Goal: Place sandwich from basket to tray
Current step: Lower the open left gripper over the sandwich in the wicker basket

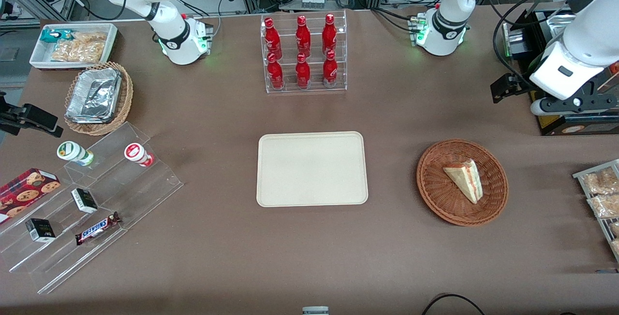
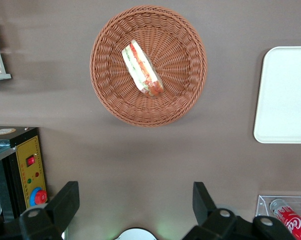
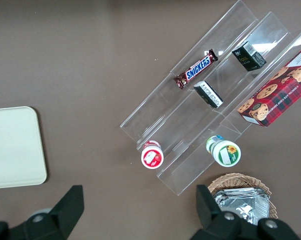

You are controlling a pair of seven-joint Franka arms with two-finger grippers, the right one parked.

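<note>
The gripper's fingers point(image 2: 65, 202) stand wide apart with nothing between them, high over bare table and well clear of the basket.

In the front view, the gripper point(image 1: 508, 90) hangs at the upper right of the frame, farther from the camera than the basket point(image 1: 430, 184), which sits at right of centre. The sandwich point(image 1: 465, 178) lies in the basket, a little off its middle, its striped cut edge showing. The tray point(image 1: 312, 168) lies bare at the centre of the frame, well apart from the basket.

In the wrist view, the gripper point(image 2: 135, 210) frames brown table, and the sandwich point(image 2: 142, 69) lies slantwise in the basket point(image 2: 185, 95). The tray's corner point(image 2: 285, 95) shows too.

To do this step well, I judge the arm should centre over the wedge, turn the fingers to straddle its two flat bread faces, descend without catching the wicker rim, and close gently so the soft bread is not crushed.
</note>
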